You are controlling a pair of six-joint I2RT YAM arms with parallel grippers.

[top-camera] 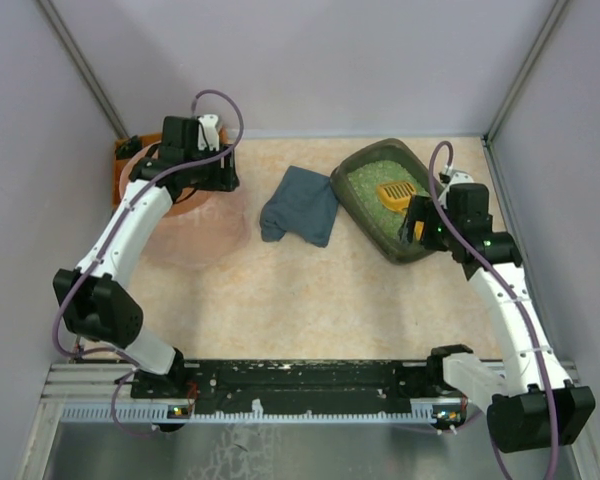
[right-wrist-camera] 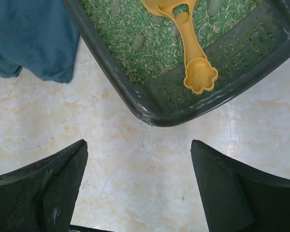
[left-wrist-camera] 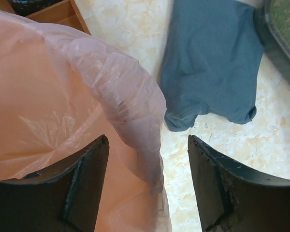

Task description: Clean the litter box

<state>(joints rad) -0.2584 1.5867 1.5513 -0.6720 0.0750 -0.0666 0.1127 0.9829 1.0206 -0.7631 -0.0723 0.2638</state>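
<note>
Matte black fingers of the left claw (left-wrist-camera: pixel 147 142) stand spread, one inside and one outside the crinkled rim of a round pink bucket (top-camera: pixel 195 230); its thin translucent plastic liner (left-wrist-camera: pixel 125 92) lies folded over that rim, between the fingers, and no finger visibly presses it; behind the bucket sits an orange-brown wooden tray (left-wrist-camera: pixel 58 12) with compartments. The right claw (right-wrist-camera: pixel 137 142) is also spread wide and holds nothing; it hangs over bare, glossy, beige marbled worktop (top-camera: pixel 310 300), just beside a rounded corner of the litter box (right-wrist-camera: pixel 135 108). That box, a dark grey-green rectangular plastic tray with a perforated inner ledge, lies at an angle at the far right of the worktop; it holds fine green granules (right-wrist-camera: pixel 121 29) with a few pale oblong lumps (right-wrist-camera: pixel 138 42). A yellow plastic scoop (right-wrist-camera: pixel 199 77) with a paw-shaped handle end rests on the granules and ledge. A soft, rumpled blue-grey cloth (top-camera: pixel 302 205) lies between bucket and box, near the box's left wall.
</note>
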